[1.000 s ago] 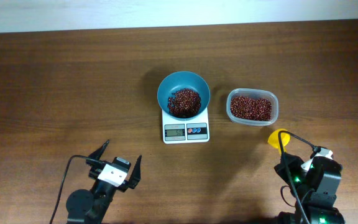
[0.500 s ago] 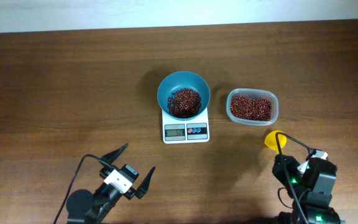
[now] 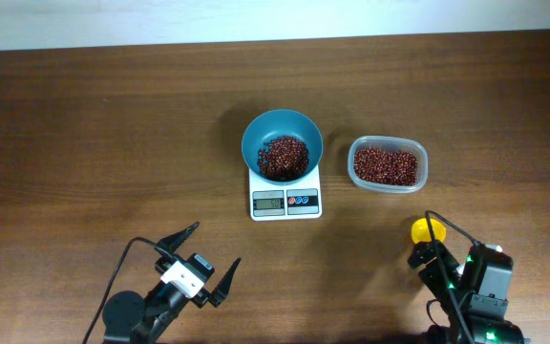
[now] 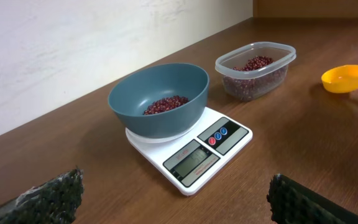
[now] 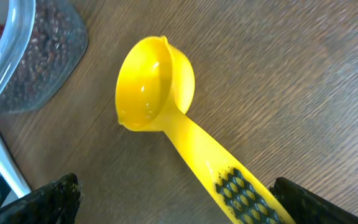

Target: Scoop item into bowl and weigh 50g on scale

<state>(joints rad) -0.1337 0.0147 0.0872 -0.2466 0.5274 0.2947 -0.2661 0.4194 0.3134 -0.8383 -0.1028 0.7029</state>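
The teal bowl [image 3: 256, 135] [image 4: 160, 118] stands on the white scale [image 3: 285, 202] [image 4: 204, 146] and holds a small heap of red-brown beans [image 3: 283, 158] [image 4: 165, 104]. A yellow scoop [image 3: 428, 230] [image 5: 160, 87] [image 4: 344, 77] lies empty on the table at the front right. Its handle runs back between the wide-apart fingers of my right gripper [image 3: 442, 254] [image 5: 174, 186], which is open, and lies close to the right finger. My left gripper [image 3: 217, 243] [image 4: 176, 200] is open at the front left, facing the scale, with nothing between its fingers.
A clear plastic container [image 3: 355, 153] [image 4: 272, 51] with more beans stands right of the scale, just beyond the scoop. The pale wall runs along the table's far edge. Cables trail from both arms at the near edge.
My right gripper has opened and let go of the scoop, which now lies on the table, and has drawn back toward the near edge. The left gripper has shifted slightly right.
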